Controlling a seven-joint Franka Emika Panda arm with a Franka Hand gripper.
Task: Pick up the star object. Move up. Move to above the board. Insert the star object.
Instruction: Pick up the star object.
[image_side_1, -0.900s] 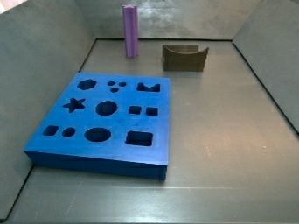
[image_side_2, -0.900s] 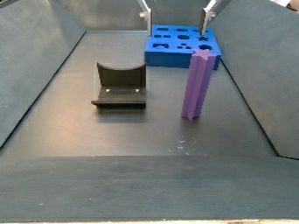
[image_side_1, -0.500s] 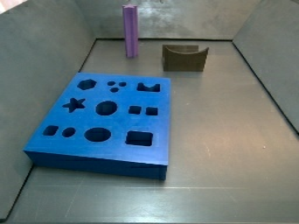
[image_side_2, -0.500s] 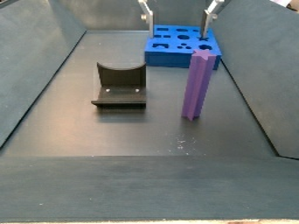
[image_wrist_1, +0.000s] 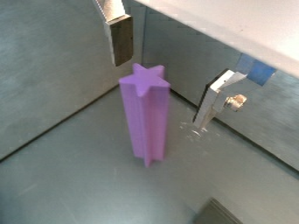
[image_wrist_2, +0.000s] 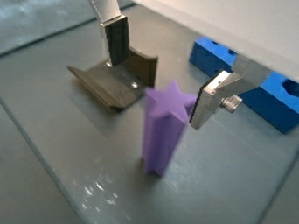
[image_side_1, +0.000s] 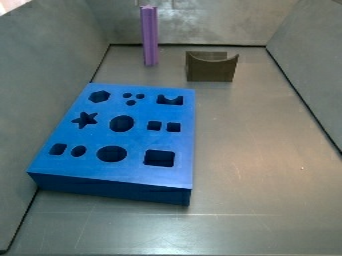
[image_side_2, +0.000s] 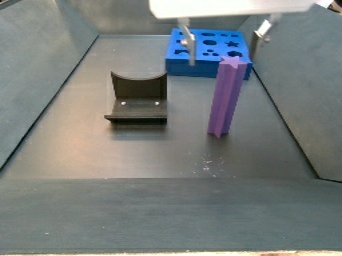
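Wrist views both look down on the star object (image_wrist_1: 143, 114), a tall purple ridged prism standing upright on the grey floor, its star-shaped top face plain to see. The gripper (image_wrist_1: 170, 79) hangs above it with its jaws spread wide: one silver finger (image_wrist_1: 121, 39) sits to one side of the prism's top and the other (image_wrist_1: 218, 94) to the opposite side, neither touching it, so the prism stands free between them. In a wrist view the olive-brown notched block (image_wrist_2: 114, 80) rests on the floor beyond the prism, and the board (image_wrist_2: 250, 81) shows as blue blocks behind a finger. From a side view the board (image_side_1: 118, 143) lies flat in the near part of the enclosure, its star, circle, square and hexagon holes all unfilled, while the prism (image_side_1: 150, 36) stands at the far wall, left of the notched block (image_side_1: 211, 65). Seen from the opposite side, the gripper (image_side_2: 225, 40) is poised just over the prism's top (image_side_2: 229, 95), with the board (image_side_2: 210, 53) behind it and the notched block (image_side_2: 136, 98) well to the left.
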